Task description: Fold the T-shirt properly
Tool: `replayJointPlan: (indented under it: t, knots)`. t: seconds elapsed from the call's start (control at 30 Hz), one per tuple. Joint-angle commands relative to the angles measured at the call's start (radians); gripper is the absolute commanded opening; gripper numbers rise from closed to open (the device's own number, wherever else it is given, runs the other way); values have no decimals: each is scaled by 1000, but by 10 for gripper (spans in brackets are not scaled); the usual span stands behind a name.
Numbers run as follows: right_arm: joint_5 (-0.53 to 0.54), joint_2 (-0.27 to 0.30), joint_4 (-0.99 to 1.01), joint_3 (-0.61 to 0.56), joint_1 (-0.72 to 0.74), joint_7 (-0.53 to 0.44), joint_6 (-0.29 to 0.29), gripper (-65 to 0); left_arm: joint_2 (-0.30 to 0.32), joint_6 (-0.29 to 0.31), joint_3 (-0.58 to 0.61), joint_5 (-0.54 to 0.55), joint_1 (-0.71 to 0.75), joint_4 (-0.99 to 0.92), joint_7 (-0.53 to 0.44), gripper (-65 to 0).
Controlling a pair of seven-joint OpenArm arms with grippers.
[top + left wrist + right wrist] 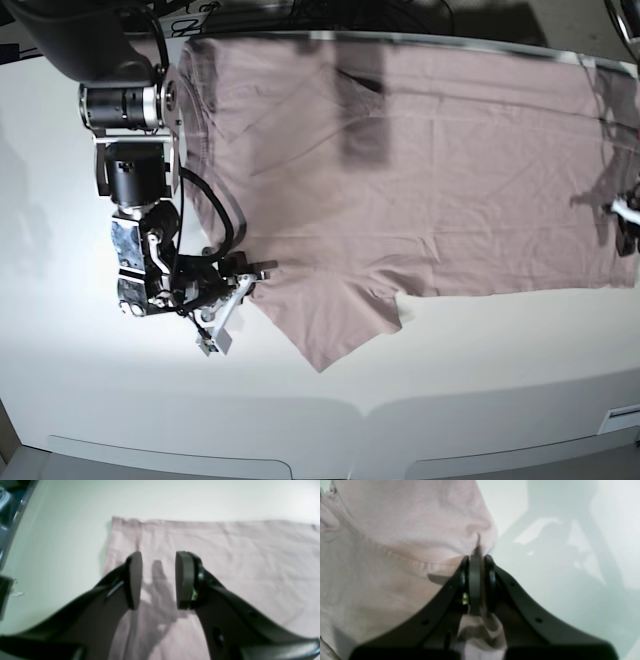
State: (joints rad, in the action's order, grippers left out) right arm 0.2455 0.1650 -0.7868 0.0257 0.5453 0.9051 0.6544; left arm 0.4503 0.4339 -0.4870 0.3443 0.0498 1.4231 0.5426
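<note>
Pinched tight on cloth, the right pincer [480,585] has its jaws closed on a fold of the dusty-pink T-shirt [420,170], with fabric bunched up between the pads and spilling out behind them in the right wrist view. From the base view the grip sits at the edge of the garment beside the near sleeve [330,325], which juts out as a pointed flap onto the white bench [300,410]. A hold there probably serves to lift that side and carry it over the body for the next fold.

At the other end, the left pincer [158,580] stands half open with nothing between its pads, poised above the shirt near a corner of the hem [113,520]. That placement looks like readiness to take the lower edge so both ends rise together and the cloth stays flat.

Spread nearly full length, the shirt lies flat on the bench, lightly wrinkled, its far edge at the bench's rear border. The far side, with its sleeve, is already folded in over the body.
</note>
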Motion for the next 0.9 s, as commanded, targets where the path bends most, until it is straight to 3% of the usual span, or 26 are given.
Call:
replayJointPlan:
  t: [0.0, 0.1, 0.23, 0.57, 0.63, 0.73, 0.87]
  knots:
    - [-6, 4, -6, 0, 17, 19, -1, -650, 46, 12, -1, 18, -52, -38, -13, -433]
    - [-6, 4, -6, 0, 17, 19, -1, -650, 115, 62, 52, 24, -168, -221, -25, -423]
    - [-5, 4, -6, 0, 17, 19, -1, -650, 180, 68, 186, 19, -319, -476, -151, -392]
    - [1, 4, -6, 0, 17, 39, 0, -650, 190, 68, 548, -109, -693, -1044, -366, -392]
    - [0, 4, -6, 0, 17, 39, 0, -650, 190, 50, 591, -155, -732, -1118, -440, -392]
    - [0, 4, -6, 0, 17, 42, 0, -650, 190, -27, 628, -211, -763, -1201, -516, -392]
    - [1, 3, -6, 0, 18, 43, 0, -650, 190, -72, 634, -311, -765, -1238, -567, -392]
